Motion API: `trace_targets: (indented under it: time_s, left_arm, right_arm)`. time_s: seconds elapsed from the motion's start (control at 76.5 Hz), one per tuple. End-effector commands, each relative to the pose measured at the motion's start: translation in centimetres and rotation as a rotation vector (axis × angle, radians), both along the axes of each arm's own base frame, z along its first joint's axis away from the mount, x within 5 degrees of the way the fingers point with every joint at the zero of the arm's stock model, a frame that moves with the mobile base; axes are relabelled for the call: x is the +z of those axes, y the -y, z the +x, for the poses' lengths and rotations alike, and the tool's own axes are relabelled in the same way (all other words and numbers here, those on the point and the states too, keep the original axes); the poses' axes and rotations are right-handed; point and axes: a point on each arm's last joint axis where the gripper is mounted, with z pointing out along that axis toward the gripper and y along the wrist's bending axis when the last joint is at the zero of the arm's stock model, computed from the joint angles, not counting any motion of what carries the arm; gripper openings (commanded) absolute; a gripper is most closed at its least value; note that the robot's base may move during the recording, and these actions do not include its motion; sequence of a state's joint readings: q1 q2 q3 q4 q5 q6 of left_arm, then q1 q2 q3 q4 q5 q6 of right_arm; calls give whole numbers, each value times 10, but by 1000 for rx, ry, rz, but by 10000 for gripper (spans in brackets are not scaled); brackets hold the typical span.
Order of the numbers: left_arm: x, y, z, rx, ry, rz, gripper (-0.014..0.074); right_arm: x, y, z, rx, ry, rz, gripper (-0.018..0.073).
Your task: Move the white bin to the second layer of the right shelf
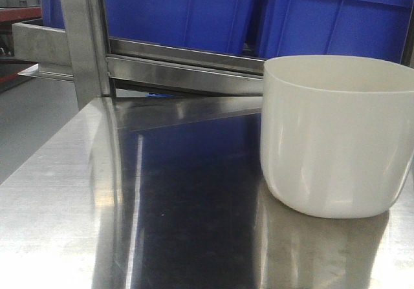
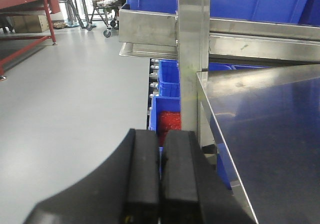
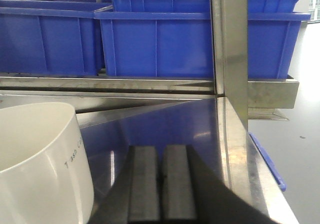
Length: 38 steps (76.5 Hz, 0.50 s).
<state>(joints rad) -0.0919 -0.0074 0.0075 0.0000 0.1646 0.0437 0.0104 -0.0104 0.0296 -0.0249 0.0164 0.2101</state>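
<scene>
The white bin (image 1: 336, 140) stands upright and empty on the mirror-like steel table (image 1: 129, 205), at its right side. In the right wrist view the bin (image 3: 35, 154) fills the lower left, just left of my right gripper (image 3: 161, 149), which hangs shut and empty over the table (image 3: 200, 124). My left gripper (image 2: 161, 134) is shut and empty, off the table's left edge (image 2: 220, 134) above the floor. Behind the table runs a steel shelf level (image 1: 181, 69) carrying blue crates (image 1: 187, 11). Which level is the right shelf's second layer I cannot tell.
A steel upright post (image 1: 84, 37) rises at the table's back left corner, and another post (image 3: 232, 43) at its right. Lower blue crates (image 2: 167, 78), one with red contents (image 2: 170, 119), sit under the shelf. A red workbench (image 2: 30, 3) and carts (image 2: 105, 3) stand across the grey floor.
</scene>
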Motion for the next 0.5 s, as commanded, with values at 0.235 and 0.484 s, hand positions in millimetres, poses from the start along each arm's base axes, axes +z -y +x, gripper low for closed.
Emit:
trace_targets:
  time_s: [0.235, 0.484]
  left_arm:
    - [-4, 0, 1, -6, 64, -11, 85]
    - [-4, 0, 1, -6, 64, -11, 85]
  right_arm:
    - [14, 0, -3, -1, 119, -12, 56]
    - [14, 0, -3, -1, 119, -12, 56]
